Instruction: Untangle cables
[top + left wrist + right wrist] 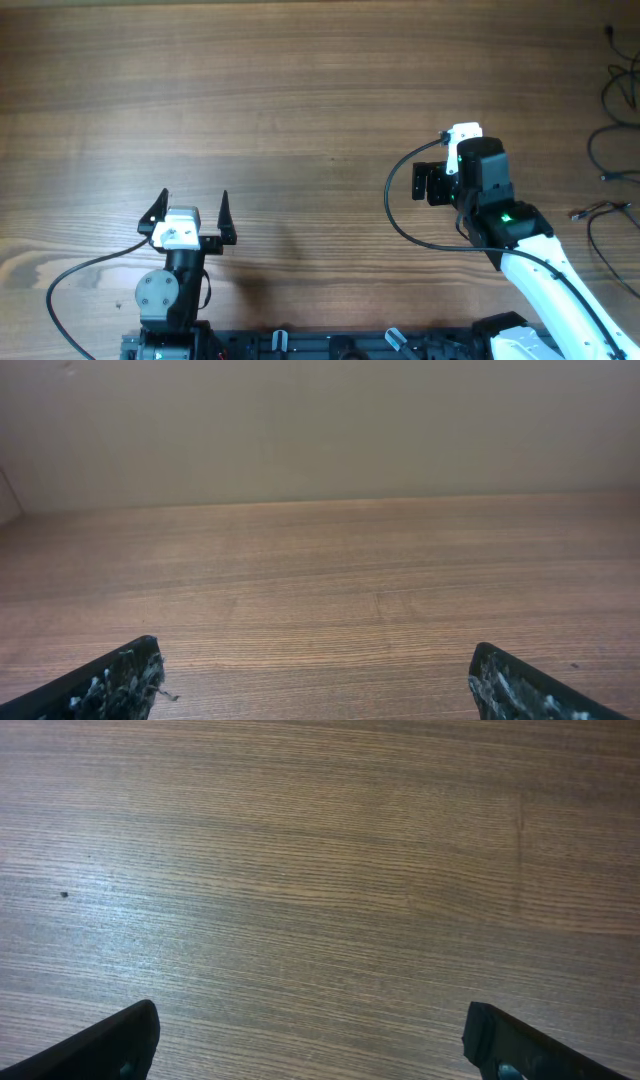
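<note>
The cables (pixel 612 140) are thin black cords lying in loose loops at the far right edge of the table, partly cut off by the frame, one with a small plug tip (pixel 578 213). My right gripper (pixel 432 183) is open and empty over bare wood, well to the left of the cables. In the right wrist view its fingers (pixel 310 1040) are spread wide with only table between them. My left gripper (pixel 190 208) is open and empty near the front left, far from the cables. The left wrist view shows its spread fingertips (pixel 315 685) over bare wood.
The wooden table (pixel 300 90) fills the overhead view. A thick black wire fixed to the right arm (pixel 395 215) loops beside it, and another (pixel 60 290) curves from the left gripper's wrist camera. A plain wall (pixel 320 430) stands behind the table's far edge.
</note>
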Available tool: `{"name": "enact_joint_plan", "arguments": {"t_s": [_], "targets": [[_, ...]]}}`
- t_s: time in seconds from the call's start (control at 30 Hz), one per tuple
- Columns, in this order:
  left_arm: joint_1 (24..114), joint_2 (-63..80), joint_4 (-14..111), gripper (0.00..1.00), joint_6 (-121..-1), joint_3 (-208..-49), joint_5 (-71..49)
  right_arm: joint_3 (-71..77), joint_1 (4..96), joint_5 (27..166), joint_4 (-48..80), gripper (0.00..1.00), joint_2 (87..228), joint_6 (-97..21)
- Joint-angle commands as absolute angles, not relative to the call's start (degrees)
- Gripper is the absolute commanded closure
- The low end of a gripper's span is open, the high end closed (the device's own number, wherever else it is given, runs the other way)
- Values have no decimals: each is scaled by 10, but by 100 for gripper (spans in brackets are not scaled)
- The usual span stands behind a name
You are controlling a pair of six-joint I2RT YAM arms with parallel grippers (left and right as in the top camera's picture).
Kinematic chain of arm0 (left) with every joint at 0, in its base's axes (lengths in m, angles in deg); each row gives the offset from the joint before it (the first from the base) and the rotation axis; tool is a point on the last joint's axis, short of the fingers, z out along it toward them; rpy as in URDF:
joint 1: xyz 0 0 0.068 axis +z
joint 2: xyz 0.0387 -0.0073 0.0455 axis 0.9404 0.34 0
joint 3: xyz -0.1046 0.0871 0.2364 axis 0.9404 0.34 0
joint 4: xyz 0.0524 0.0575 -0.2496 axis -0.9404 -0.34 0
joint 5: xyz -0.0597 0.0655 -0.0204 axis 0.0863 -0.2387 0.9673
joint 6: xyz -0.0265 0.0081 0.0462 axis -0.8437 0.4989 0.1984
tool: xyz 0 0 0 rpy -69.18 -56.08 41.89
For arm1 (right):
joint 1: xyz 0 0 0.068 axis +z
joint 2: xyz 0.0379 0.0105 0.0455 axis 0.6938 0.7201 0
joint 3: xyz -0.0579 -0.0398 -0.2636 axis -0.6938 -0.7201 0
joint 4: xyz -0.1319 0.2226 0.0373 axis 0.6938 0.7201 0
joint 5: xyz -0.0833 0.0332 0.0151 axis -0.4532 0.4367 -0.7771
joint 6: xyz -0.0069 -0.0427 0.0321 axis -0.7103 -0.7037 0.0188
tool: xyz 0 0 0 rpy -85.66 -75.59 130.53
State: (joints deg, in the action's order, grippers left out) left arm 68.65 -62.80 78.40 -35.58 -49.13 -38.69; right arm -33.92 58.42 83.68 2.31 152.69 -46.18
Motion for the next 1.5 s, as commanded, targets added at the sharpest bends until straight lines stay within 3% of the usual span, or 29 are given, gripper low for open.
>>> {"name": "enact_joint_plan", "arguments": {"t_s": [0.0,0.93,1.03,1.2,1.47], "targets": [[690,-634,784,0,-344,-488,-384,-339,586,827,22,0,1530,-472],[690,-633,784,0,-344,-488,-384,-339,585,750,8,0,1532,-474],[690,-633,784,0,-344,-488,-384,-354,585,741,-14,0,1490,-474],[690,-633,784,0,-344,-488,-384,-497,585,739,-183,0,1364,-474],[690,-633,784,0,-344,-488,-384,-548,585,725,-207,0,1219,-474]]}}
